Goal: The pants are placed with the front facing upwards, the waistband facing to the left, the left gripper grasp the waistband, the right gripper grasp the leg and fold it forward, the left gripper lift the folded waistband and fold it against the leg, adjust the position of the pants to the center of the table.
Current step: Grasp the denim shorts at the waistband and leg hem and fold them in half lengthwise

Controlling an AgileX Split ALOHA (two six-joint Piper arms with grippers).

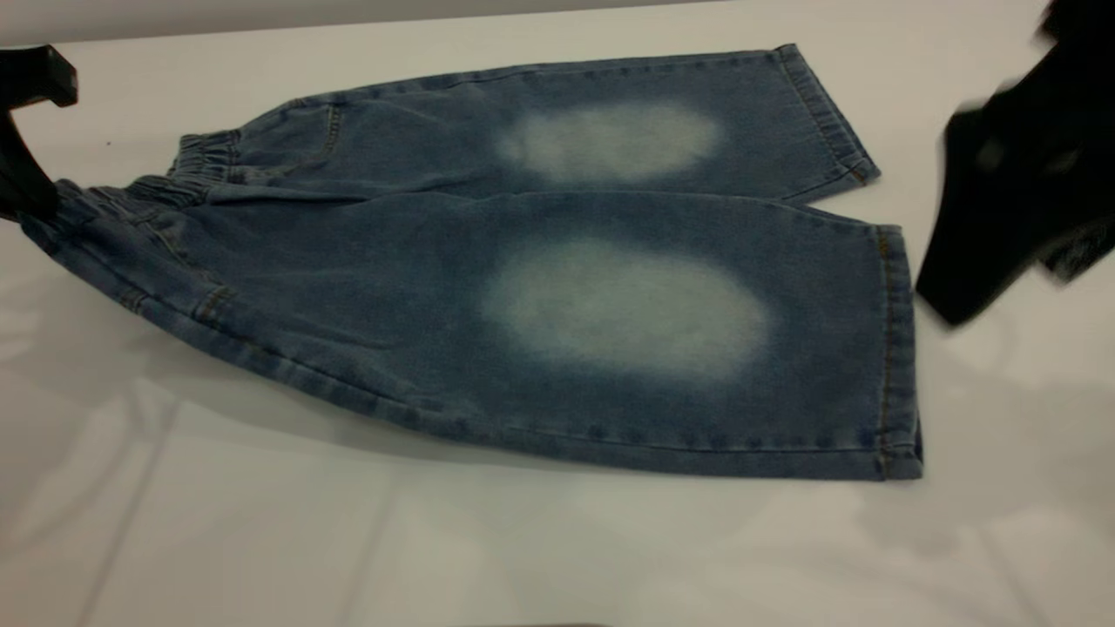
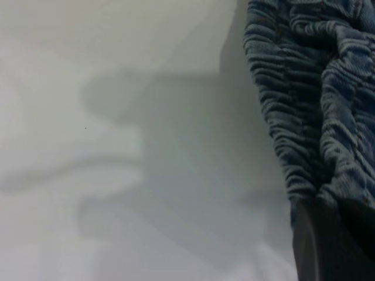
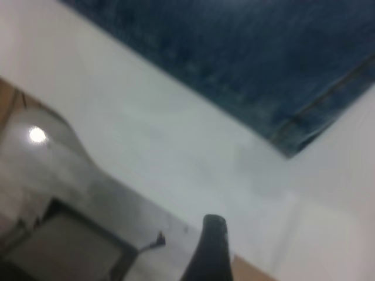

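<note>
Exterior view — left hand [image 1: 35,205] seemingly touching waistband [image 1: 131,193], right hand [image 1: 1002,218] apart.

Pale wall [image 1: 261,13] behind; a lamp glare [image 3: 37,135] reflects nearby.

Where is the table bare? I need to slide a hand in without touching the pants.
Bare table runs along the near side of the pants, widest there. Crowded: left gripper at the waistband; right gripper just beyond the leg hem.
</note>
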